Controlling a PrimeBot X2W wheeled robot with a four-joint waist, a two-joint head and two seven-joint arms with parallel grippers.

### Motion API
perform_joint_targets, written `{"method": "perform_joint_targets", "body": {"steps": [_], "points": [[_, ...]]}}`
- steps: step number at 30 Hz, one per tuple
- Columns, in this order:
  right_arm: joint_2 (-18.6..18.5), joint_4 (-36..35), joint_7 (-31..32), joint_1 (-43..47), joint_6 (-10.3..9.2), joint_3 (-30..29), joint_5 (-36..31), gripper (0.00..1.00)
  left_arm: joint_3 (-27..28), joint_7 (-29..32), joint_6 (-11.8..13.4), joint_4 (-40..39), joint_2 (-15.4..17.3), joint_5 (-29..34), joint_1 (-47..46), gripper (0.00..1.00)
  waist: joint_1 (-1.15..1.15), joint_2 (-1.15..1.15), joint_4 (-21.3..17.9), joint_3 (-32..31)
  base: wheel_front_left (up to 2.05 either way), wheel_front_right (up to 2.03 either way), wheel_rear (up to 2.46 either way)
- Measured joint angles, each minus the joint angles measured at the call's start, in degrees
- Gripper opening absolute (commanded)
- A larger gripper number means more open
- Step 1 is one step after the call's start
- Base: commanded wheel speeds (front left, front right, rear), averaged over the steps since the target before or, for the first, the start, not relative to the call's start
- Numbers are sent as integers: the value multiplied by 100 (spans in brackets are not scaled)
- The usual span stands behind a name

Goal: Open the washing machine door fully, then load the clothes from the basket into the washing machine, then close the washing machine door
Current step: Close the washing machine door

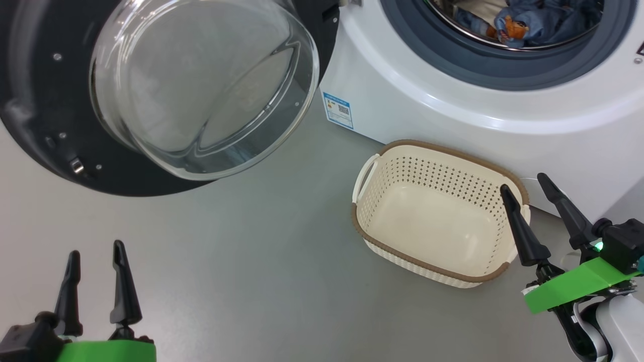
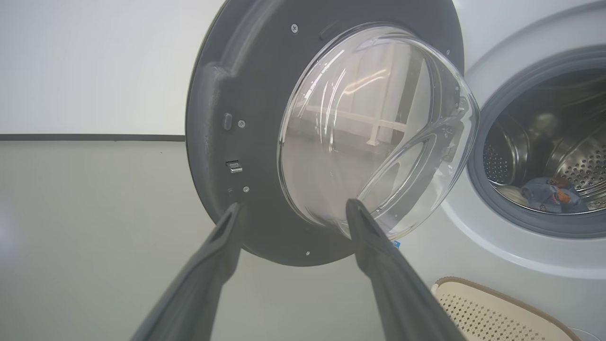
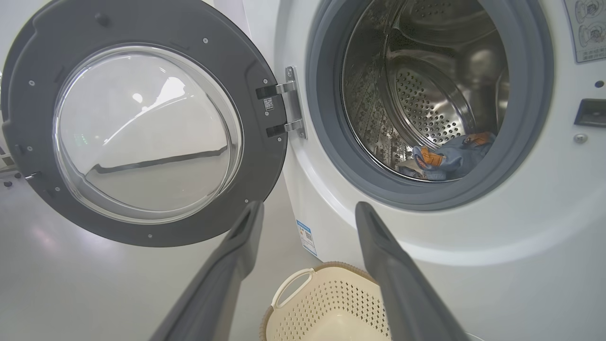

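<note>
You can read no writing here. The blue label (image 1: 337, 109) at the lower corner of the washing machine (image 1: 453, 115) carries a small square code, and its print is too small to make out. A tiny sticker (image 3: 268, 103) by the hinge (image 3: 291, 102) and a diagram panel (image 3: 587, 28) on the machine's front are just as illegible.

The washing machine door (image 3: 142, 123) stands swung wide to the machine's left on two hinge arms. Its inner face and bulging glass bowl are turned toward you.

The one basket (image 1: 432, 173) sits upright on the floor (image 1: 251, 261), just in front of the machine. Its long axis runs roughly along the machine's front, its bare bottom shows, and one white handle is plain at its left end.

Inside the drum (image 3: 426, 94), a bundle of blue clothes (image 1: 523, 22) with an orange patch lies at the bottom, with something pale beside it. You cannot count the pieces.

Your left pincer (image 1: 96, 249) hovers over bare floor below the door, two fingers spread apart and gripping nothing. Your right pincer (image 1: 523, 182) hangs at the basket's right end, two fingers likewise parted and holding nothing. Whether its nearer finger touches the rim, you cannot tell.
</note>
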Motion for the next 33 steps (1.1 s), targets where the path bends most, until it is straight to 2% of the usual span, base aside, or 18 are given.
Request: {"method": "perform_joint_targets", "body": {"steps": [14,18,19,20,21,28,30,33], "points": [[-85,85,0,-251,0,192,49,100,104,0,199,-222,-2,-85,86,100,0,0,82,119,0,0,0],[-87,88,0,-253,0,193,51,100,138,0,138,-309,-7,-318,81,100,0,0,82,139,0,0,0],[-87,88,0,-253,0,191,51,100,163,0,96,-339,-11,-453,76,83,0,0,81,143,0,0,0],[-87,87,0,-253,0,186,51,100,205,0,47,-370,-19,-565,72,22,0,0,81,149,0,0,0],[-86,86,0,-253,0,170,51,100,269,0,-8,-401,-27,-630,65,0,0,0,80,155,0,0,0],[-82,29,0,-249,0,112,49,100,994,-1,-318,-644,16,-886,-679,0,0,0,20,236,0,0,0],[-83,25,0,-249,0,96,49,100,1169,-1,-333,-656,204,-1147,-995,0,0,0,-28,268,0,0,0],[-82,15,0,-250,0,73,49,100,1216,-2,-333,-655,745,-1795,-1401,0,0,0,-107,328,0,0,0]]}}
